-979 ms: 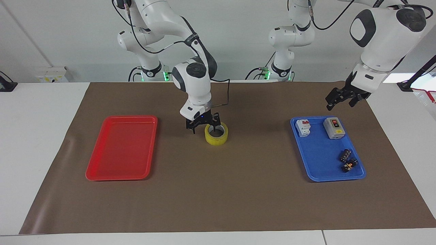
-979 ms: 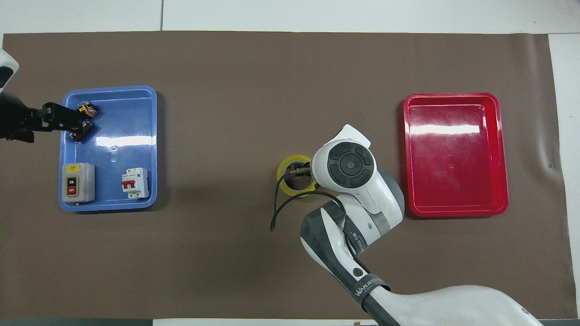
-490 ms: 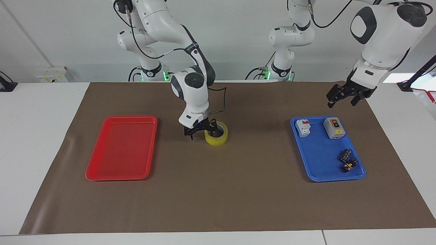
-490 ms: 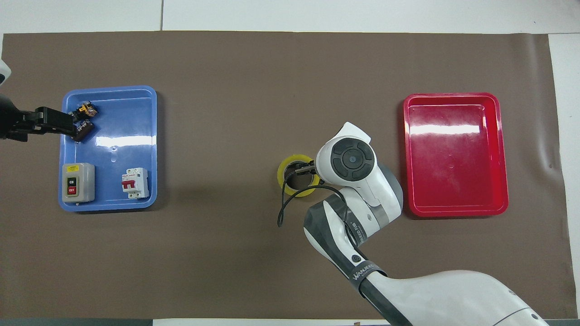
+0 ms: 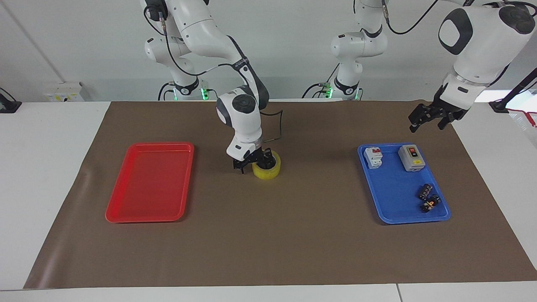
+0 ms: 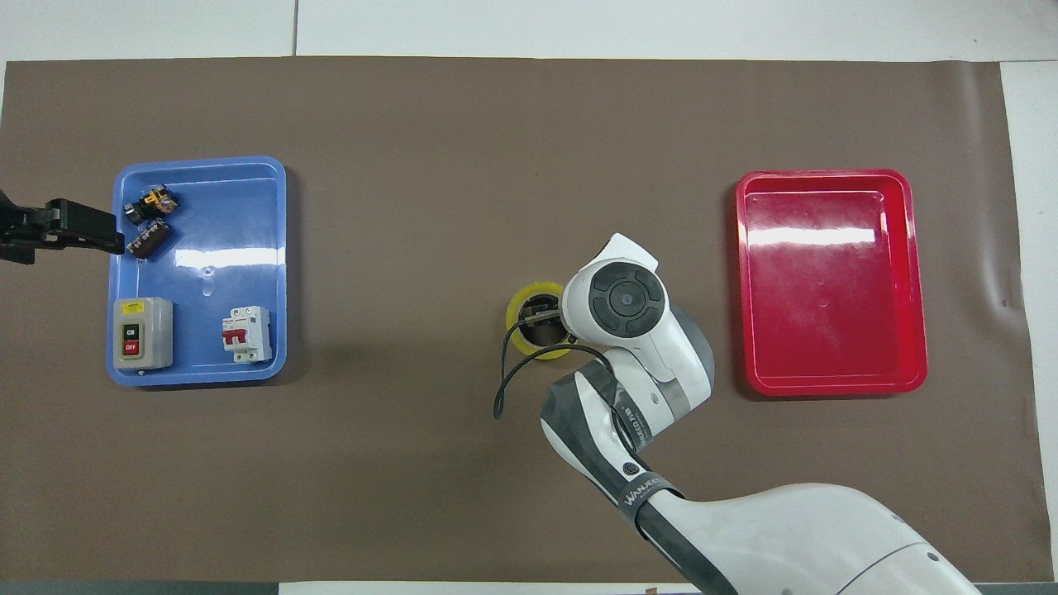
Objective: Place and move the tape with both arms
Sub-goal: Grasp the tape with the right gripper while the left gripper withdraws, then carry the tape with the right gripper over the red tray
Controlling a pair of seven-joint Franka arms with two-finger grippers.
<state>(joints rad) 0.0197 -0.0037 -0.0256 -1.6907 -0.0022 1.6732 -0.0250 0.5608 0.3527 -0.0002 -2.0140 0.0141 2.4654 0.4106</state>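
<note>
The right end effector [image 5: 253, 162] straddled the wall of the tape [image 5: 267, 168] on the tabletop, fingers spread, not yet clamped — a light, stiff, slick roll best pinched through its core.

The left end effector [image 5: 428, 118] hung open, empty.

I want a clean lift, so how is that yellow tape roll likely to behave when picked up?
The tape lies flat on its side on the brown mat, so it probably won't roll. Its round, thick wall looks stiff. The glossy surface may slip in the right gripper.
</note>
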